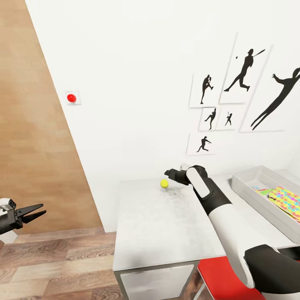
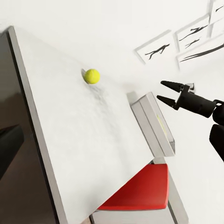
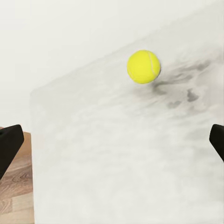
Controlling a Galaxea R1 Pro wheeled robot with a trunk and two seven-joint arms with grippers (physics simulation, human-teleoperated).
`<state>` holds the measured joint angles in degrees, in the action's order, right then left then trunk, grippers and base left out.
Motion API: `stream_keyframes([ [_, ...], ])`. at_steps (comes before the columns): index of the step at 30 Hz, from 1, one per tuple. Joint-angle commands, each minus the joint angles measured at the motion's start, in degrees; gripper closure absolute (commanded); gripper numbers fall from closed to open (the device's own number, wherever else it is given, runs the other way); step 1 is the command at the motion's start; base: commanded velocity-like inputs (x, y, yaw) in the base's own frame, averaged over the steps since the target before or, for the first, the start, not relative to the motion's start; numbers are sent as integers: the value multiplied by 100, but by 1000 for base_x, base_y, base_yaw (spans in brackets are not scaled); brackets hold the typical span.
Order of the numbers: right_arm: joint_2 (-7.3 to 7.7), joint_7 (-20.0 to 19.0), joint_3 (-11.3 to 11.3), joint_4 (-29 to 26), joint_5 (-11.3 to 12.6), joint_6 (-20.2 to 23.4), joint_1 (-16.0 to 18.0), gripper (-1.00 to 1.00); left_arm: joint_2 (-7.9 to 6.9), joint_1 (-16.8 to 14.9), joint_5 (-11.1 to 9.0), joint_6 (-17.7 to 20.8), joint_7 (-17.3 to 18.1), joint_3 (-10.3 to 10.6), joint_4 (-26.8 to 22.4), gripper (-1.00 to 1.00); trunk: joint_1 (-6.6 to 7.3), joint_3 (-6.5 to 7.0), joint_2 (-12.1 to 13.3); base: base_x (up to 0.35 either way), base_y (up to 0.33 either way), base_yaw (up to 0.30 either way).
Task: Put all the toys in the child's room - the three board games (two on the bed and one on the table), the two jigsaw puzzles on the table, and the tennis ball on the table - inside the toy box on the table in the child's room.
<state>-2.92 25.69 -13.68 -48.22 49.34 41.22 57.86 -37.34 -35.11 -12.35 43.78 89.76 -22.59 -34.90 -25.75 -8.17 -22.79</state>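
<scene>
The tennis ball (image 1: 164, 183) rests near the back edge of the pale grey table (image 1: 166, 225), close to the wall. My right gripper (image 1: 168, 172) hovers well above the table, on the near side of the ball, open, with nothing between its fingers. In the right wrist view the ball (image 3: 143, 66) lies ahead on the table, and the two dark fingertips (image 3: 9, 144) stand wide apart. The left wrist view shows the ball (image 2: 92, 75), the open right gripper (image 2: 168, 92) and the toy box (image 2: 149, 121). The toy box (image 1: 250, 183) sits at the table's right with a jigsaw puzzle (image 1: 287, 199) inside. My left gripper (image 1: 41, 210) hangs open over the floor, far left.
A red chair (image 1: 221, 275) stands under the table's front right. Black sports silhouettes (image 1: 243, 75) hang on the white wall, and a red button (image 1: 71, 98) sits further left. Wood-plank floor (image 1: 54, 258) lies left of the table.
</scene>
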Motion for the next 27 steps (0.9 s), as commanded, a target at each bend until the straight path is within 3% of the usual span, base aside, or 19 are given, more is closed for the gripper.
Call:
stream_keyframes([
  [1, 2, 59, -11, -5, 60, 2, 6, -100, -1, -5, 4, 61, 24, 0, 1, -100, -4, -13, -13, 0, 7, 0],
  [11, 17, 59, -12, -4, 56, 1, 6, -100, -1, -5, 13, 59, 24, 0, 1, -100, -4, -13, -13, 14, 91, 0],
  [27, 19, 59, -12, -11, 52, 1, 6, -100, -1, -5, 7, 52, 24, 0, 1, -100, -4, -13, -13, 178, 4, 0],
])
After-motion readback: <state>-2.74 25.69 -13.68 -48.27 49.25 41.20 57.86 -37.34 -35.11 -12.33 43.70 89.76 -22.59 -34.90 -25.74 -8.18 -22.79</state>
